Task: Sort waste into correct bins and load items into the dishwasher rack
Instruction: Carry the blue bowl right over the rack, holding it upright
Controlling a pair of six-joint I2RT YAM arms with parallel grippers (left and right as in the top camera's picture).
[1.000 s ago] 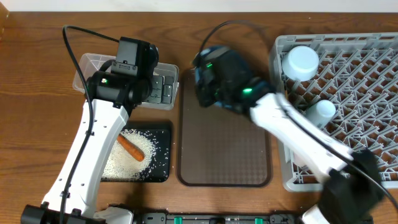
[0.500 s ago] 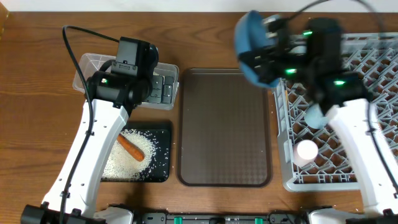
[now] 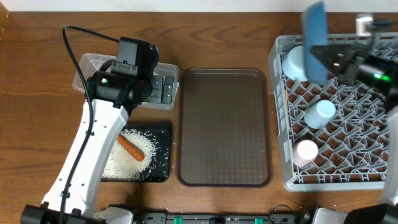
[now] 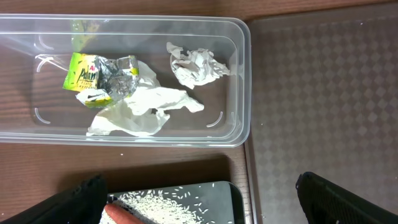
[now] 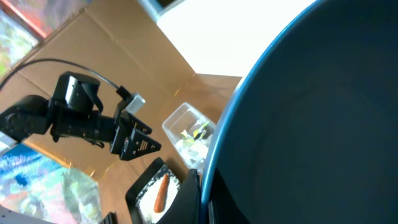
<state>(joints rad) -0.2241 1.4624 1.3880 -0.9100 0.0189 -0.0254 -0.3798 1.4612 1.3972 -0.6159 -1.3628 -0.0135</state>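
My right gripper [image 3: 331,59] is shut on the rim of the dark-blue plate [image 3: 314,38], which it holds on edge above the far-left part of the grey dishwasher rack [image 3: 348,177]. In the right wrist view the plate [image 5: 311,124] fills the frame beside the gripper's fingers [image 5: 202,196]. The rack holds a pale bowl [image 3: 297,62], a light-blue cup [image 3: 321,114] and a pink cup [image 3: 306,150]. My left gripper [image 4: 202,205] is open and empty above the clear tub [image 4: 242,81], which holds foil with a yellow-green wrapper [image 4: 93,78] and white tissue [image 4: 196,67]. The black tray [image 3: 163,134] holds rice [image 3: 121,158] and a carrot piece [image 3: 131,147]. The chopsticks are out of view.
A large brown serving tray [image 3: 224,124] lies between the two bins and the rack. The left arm [image 3: 93,143] reaches over the black tray and the clear tub [image 3: 87,64]. A cable [image 3: 87,31] loops at the back left.
My right arm has carried the plate from over the brown tray to the right, and now holds it on edge above the rack. The left arm has not moved.
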